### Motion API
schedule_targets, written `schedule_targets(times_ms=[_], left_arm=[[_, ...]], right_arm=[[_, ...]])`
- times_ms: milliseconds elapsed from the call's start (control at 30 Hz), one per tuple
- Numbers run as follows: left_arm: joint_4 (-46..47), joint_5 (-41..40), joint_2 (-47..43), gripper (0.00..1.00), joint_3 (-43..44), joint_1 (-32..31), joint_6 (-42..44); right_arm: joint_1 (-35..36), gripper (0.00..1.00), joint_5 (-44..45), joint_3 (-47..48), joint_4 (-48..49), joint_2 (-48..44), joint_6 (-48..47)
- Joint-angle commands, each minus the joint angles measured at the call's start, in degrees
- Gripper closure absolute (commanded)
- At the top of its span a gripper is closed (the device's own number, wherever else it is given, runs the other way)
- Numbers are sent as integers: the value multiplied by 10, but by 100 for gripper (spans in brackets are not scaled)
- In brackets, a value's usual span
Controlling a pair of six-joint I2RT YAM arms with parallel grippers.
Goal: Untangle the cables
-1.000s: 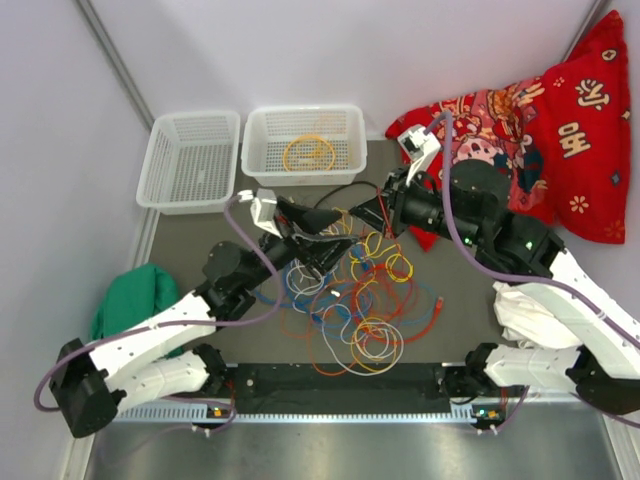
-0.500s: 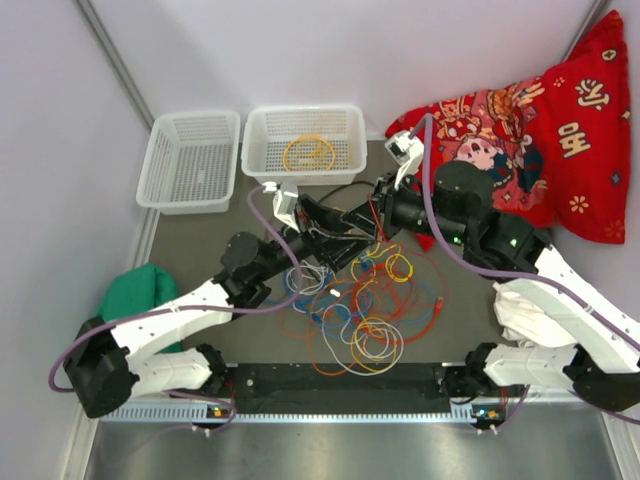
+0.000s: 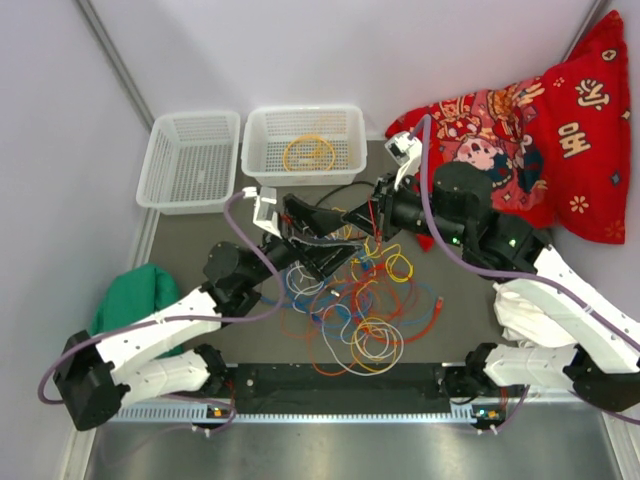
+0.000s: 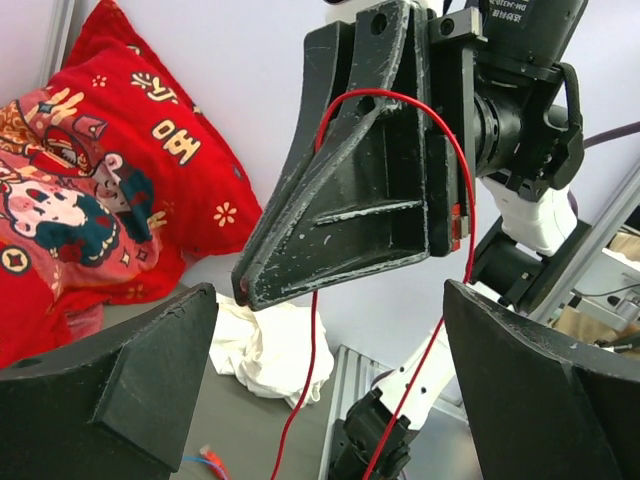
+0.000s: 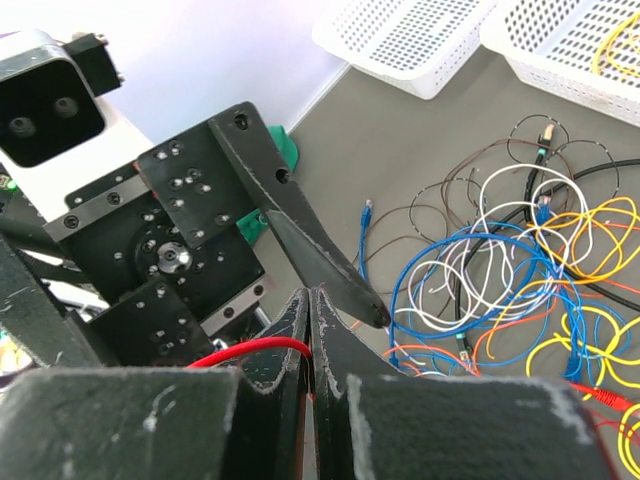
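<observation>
Red cable sits pinched in my clenched right claw; my left claw gapes wide beside it, above the other cables.

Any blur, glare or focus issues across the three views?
Top external: even light, soft shadows, no hard glare, cables distinct. Left wrist: right gripper and red cable crisp; left fingers at the bottom corners dark, soft. Right wrist: right fingers fill the bottom, blurred; cables beyond in focus.
</observation>
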Motion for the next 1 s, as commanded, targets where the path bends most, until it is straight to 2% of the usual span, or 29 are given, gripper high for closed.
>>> schedule_targets(times_ms=[0, 233, 333, 367, 467, 500, 533, 567, 600, 667, 700, 800, 967], left_arm=[[59, 12, 20, 3, -6, -1, -14], [89, 30, 69, 14, 9, -2, -23], [102, 27, 79, 28, 16, -2, -22], [106, 30, 80, 42, 21, -2, -22], [102, 24, 83, 68, 29, -1, -16], [99, 22, 81, 86, 31, -1, -9], [87, 18, 71, 100, 32, -1, -4], [69, 1, 64, 100, 37, -1, 0], [31, -6, 55, 100, 38, -1, 15], [-13, -37, 26, 100, 49, 0, 28], [-89, -58, 6, 100, 58, 0, 35], [-236, -133, -19, 100, 108, 7, 59], [-388, -214, -12, 100, 215, 55, 91]], right_arm=[[7, 100, -11, 12, 27, -3, 8], [7, 100, -31, 12, 36, -3, 21], [7, 100, -38, 8, 37, -4, 23], [7, 100, -39, 6, 37, -5, 23], [7, 100, -38, -1, 37, -7, 22], [7, 96, -33, -3, 32, -12, 20], [7, 79, -11, -6, 24, -14, 18], [7, 37, 7, -7, 15, -17, 13], [7, 22, 32, -8, 3, -24, 11], [7, 1, 102, -10, -38, -30, -2], [7, 1, 126, -12, -53, -37, -5], [7, 1, 233, -28, -94, -49, -10], [5, 1, 340, -53, -119, -72, 18]])
